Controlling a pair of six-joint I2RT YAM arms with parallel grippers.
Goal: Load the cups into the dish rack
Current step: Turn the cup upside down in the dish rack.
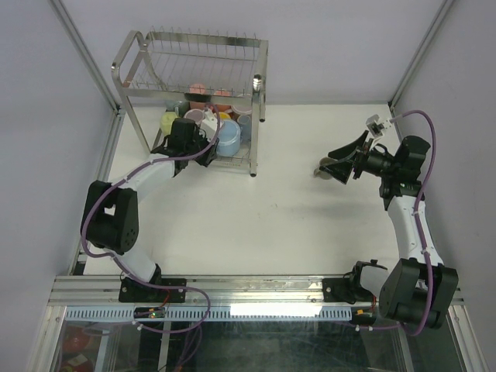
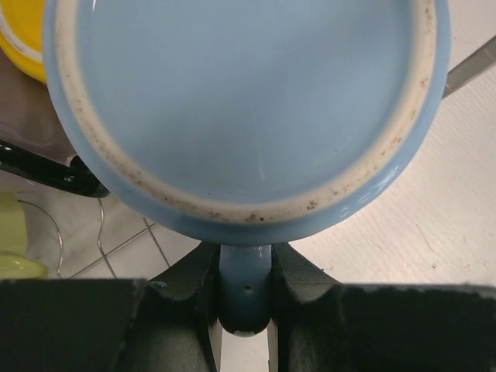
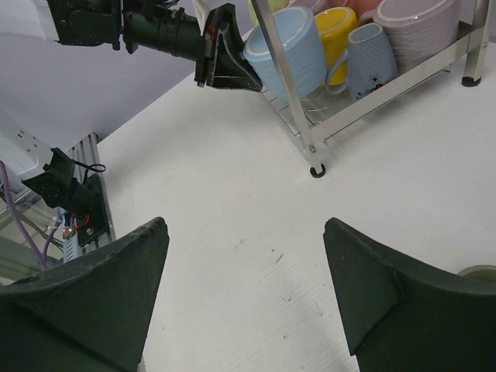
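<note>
The chrome dish rack (image 1: pixel 126 68) stands at the far left, with several cups on its lower shelf. My left gripper (image 1: pixel 208 145) is shut on the handle of a light blue cup (image 1: pixel 229 138) at the shelf's front edge. In the left wrist view the handle (image 2: pixel 245 288) sits pinched between the jaws, with the cup's base (image 2: pixel 240 93) facing the camera. The right wrist view shows the same cup (image 3: pixel 288 51) tilted against the rack post (image 3: pixel 291 97). My right gripper (image 3: pixel 244 229) hangs open over bare table, at the right in the top view (image 1: pixel 341 161). An olive cup (image 1: pixel 322 172) stands just beside it.
On the shelf behind the blue cup are a yellow cup (image 3: pixel 346 26), a blue-grey cup (image 3: pixel 373 51) and a lilac cup (image 3: pixel 415 29). A pale green cup (image 1: pixel 170 120) sits at the shelf's left. The rack's upper tier (image 1: pixel 198 58) is bare wire. An aluminium rail (image 1: pixel 256 288) runs along the near edge.
</note>
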